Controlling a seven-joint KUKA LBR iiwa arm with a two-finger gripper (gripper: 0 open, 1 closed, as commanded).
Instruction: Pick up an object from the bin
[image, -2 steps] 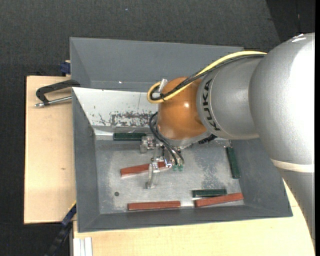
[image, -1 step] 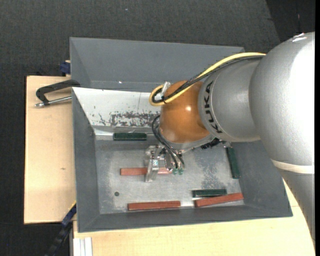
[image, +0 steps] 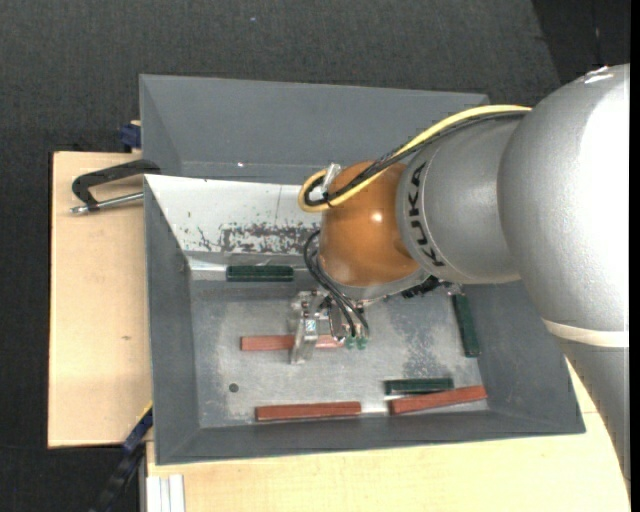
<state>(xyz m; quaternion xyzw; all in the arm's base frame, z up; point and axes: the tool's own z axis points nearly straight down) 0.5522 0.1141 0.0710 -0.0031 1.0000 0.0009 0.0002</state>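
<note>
**binwatcher:** ok so what's seen here, big stuff first?

**kuka_fan:** The grey metal bin (image: 300, 125) takes up most of the view. The silver arm (image: 520, 200) is reached in from the right, with its orange cover (image: 365, 235) hung over the back middle of the floor. Then bars, all lying flat. A long red-brown bar (image: 307, 410) is laid along the front wall. Right of it, in the front right corner, a red bar (image: 440, 400) is tucked just beside a dark green bar (image: 420, 385). Another green bar (image: 465, 325) is set along the right wall, and a third green bar (image: 260, 272) is parked against the back wall.

**binwatcher:** and the thing under the tool?

**kuka_fan:** A red-brown bar (image: 262, 344) is found mid-floor, a bit left of centre, well apart from the rest. The gripper (image: 312, 338) is placed over that bar's middle to right part.

**binwatcher:** spread, pressed together, pinching it?

**kuka_fan:** Can't be told tbh, the tip is too cluttered. Nothing can be called gripped, and whether the bar is touched can't be made out either.
</note>
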